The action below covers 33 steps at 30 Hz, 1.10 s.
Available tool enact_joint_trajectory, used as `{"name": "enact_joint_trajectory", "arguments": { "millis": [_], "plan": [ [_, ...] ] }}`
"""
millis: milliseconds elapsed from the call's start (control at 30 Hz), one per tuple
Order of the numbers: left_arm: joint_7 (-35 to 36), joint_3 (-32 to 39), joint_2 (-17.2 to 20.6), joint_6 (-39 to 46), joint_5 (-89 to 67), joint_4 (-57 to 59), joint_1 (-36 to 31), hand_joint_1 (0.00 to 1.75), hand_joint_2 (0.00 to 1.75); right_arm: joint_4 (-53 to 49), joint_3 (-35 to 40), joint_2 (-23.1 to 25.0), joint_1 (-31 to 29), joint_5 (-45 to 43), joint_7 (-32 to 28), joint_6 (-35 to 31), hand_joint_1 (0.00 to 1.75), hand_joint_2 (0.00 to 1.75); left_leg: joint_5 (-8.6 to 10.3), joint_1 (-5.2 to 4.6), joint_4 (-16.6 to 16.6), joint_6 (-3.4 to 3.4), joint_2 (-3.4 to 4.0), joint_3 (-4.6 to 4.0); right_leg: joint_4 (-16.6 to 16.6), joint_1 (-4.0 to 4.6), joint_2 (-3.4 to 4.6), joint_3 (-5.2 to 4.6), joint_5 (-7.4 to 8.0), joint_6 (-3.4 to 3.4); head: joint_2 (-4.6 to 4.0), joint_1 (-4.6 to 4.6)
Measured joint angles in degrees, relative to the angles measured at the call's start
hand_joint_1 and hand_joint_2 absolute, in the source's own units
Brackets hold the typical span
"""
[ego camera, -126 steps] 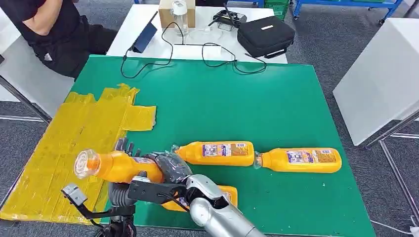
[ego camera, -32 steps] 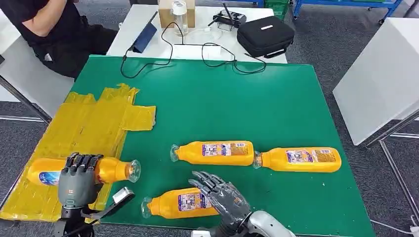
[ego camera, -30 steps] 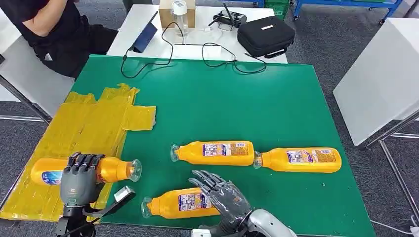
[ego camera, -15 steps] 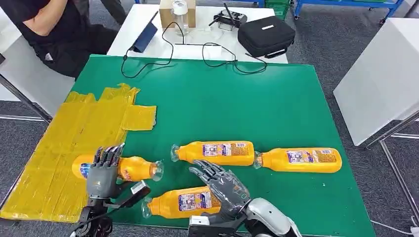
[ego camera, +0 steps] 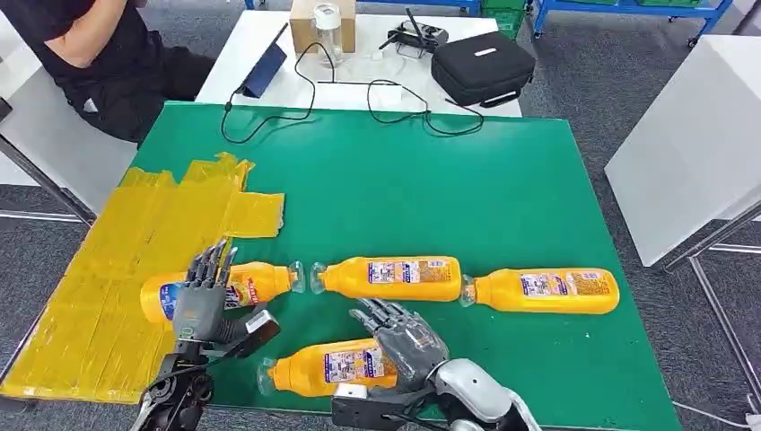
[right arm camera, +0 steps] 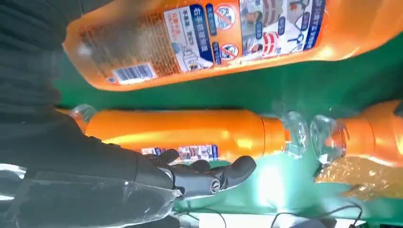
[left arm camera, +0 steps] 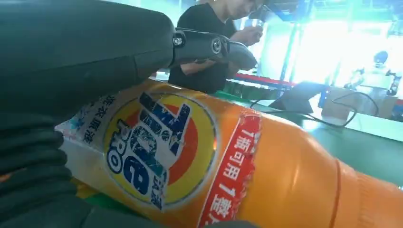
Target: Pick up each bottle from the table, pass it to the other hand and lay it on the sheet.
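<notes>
Right at the table's near edge, the right hand (ego camera: 406, 346) hangs over the base end of the nearest bottle (ego camera: 328, 367), fingers spread apart and holding nothing. That nearest bottle lies on its side on the green table (ego camera: 431, 197), clear cap pointing toward the left edge, label up. The right wrist view shows the same bottle (right arm camera: 199, 38) close by, with the dark fingers (right arm camera: 209, 176) stretched out and not wrapped round it.

Over to the left, the left hand (ego camera: 199, 305) is letting go of an orange bottle (ego camera: 242, 285) at its middle, fingers standing up over the body. This bottle lies on its side across the inner edge of the yellow sheet (ego camera: 135, 269), base over the sheet, clear cap poking out over the green and pointing toward the right edge. In the left wrist view the round blue-and-orange logo and a red band of the same bottle (left arm camera: 199, 161) face the camera, and a dark finger (left arm camera: 209, 47) reaches over the top of it.

One step farther in, the middle bottle (ego camera: 392, 277) lies on its side, its cap almost meeting the left-hand bottle's cap. In line with it toward the right edge lies the right-hand bottle (ego camera: 546, 291), its cap touching or just beside the middle bottle's base.

Past the far edge stands a white table (ego camera: 269, 54) carrying a black case (ego camera: 483, 65), cables, a tablet (ego camera: 264, 70) and a cardboard box (ego camera: 310, 27). A person in black (ego camera: 81, 54) sits by the far left corner.
</notes>
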Motion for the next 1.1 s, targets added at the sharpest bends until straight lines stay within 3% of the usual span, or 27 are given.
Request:
{"name": "enact_joint_trajectory", "arguments": {
  "millis": [300, 600, 633, 667, 800, 1100],
  "plan": [
    [-4.21, -0.50, 0.50, 0.00, 12.51, 0.22, 0.15, 0.00, 0.00, 6.92, 1.88, -0.02, -1.26, 0.33, 0.90, 3.26, 0.00, 1.75, 0.00, 0.01, -0.01, -0.02, 0.03, 0.10, 0.05, 0.01, 0.01, 0.08, 0.04, -0.07, 0.00, 0.04],
    [-7.89, -0.90, 1.49, -0.96, 29.56, -8.53, 5.95, 0.00, 0.00, 10.12, 1.97, 0.98, -1.72, 1.75, 2.08, 4.20, 0.00, 1.75, -0.04, 0.12, -0.01, -0.09, 0.17, 0.21, 0.05, 0.14, 0.11, 0.04, -0.01, -0.15, 0.00, 0.02],
    [-8.53, -0.90, 1.49, -1.46, 32.40, -10.12, 6.60, 0.00, 0.00, 10.57, 1.95, 1.13, -1.73, 2.17, 2.37, 4.20, 0.10, 1.75, -0.04, 0.13, -0.01, -0.09, 0.17, 0.21, 0.05, 0.14, 0.11, 0.04, -0.06, -0.21, 0.00, 0.02],
    [-8.92, -0.90, 1.49, -2.06, 34.17, -11.42, 7.11, 0.00, 0.00, 10.93, 1.95, 1.25, -1.74, 2.73, 2.76, 4.13, 1.75, 1.75, -0.04, 0.13, -0.01, -0.09, 0.16, 0.21, 0.05, 0.14, 0.11, 0.04, -0.06, -0.22, 0.00, 0.04],
    [-10.62, -1.09, 1.24, -7.30, 44.05, -21.06, 10.44, 0.00, 0.00, 13.51, 1.95, 1.62, -1.79, 7.78, 5.55, 2.29, 1.75, 1.75, -0.09, 0.12, -0.01, -0.13, 0.14, 0.34, 0.03, 0.13, 0.09, -0.37, -0.19, -0.26, 0.00, 0.02],
    [-13.42, -1.46, 0.39, -10.84, 51.32, -35.40, 15.29, 0.00, 0.00, 15.47, 1.79, 1.77, -1.77, 9.20, 6.19, 0.92, 1.75, 1.75, -0.32, 0.10, -0.01, -0.32, 0.14, 0.69, -0.01, 0.13, 0.10, -0.05, -0.35, -0.08, 0.00, 0.04]
  ]
}}
